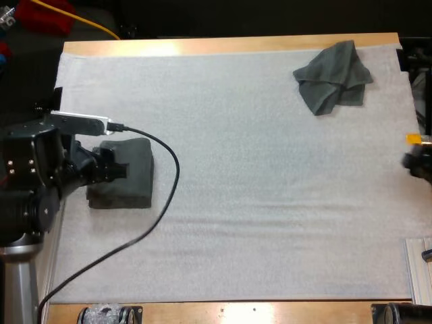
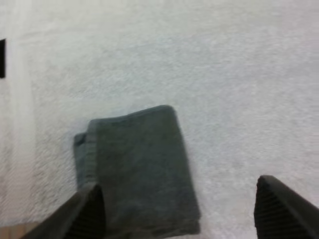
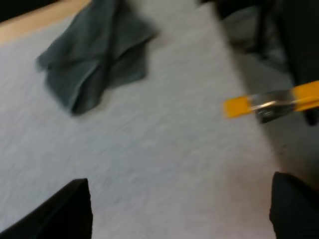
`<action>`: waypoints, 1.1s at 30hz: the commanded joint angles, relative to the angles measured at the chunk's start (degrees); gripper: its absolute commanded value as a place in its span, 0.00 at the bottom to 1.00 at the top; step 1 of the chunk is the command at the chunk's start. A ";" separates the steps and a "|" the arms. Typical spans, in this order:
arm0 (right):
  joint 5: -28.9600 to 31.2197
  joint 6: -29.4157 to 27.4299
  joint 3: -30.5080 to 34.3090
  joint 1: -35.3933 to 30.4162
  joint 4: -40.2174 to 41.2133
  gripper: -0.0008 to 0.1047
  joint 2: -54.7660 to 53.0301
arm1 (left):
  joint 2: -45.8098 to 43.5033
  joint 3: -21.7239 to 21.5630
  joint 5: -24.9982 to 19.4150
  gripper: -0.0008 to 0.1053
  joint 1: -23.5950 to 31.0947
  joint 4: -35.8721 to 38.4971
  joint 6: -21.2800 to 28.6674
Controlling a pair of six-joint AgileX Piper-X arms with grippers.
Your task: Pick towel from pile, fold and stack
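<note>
A folded dark grey-green towel [image 1: 125,175] lies flat on the white mat [image 1: 256,182] at the left. My left gripper [image 1: 116,167] hovers over its left part, open, its fingers wide apart above the folded towel [image 2: 137,167] and not touching it. A crumpled towel [image 1: 334,77] sits at the mat's far right corner. My right gripper [image 3: 182,209] is open above bare mat, with the crumpled towel [image 3: 94,55] some way ahead of it. In the high view the right arm's tip [image 1: 420,164] shows at the right edge.
The wooden table edge [image 1: 223,44] runs along the far side. A metal bracket [image 1: 420,266] sits at the near right edge. A black cable [image 1: 145,223] loops over the mat from my left arm.
</note>
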 commanded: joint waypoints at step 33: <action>-6.97 -7.49 0.16 -1.51 8.24 0.68 -38.39 | -47.89 16.65 0.23 0.58 -1.93 -3.54 2.12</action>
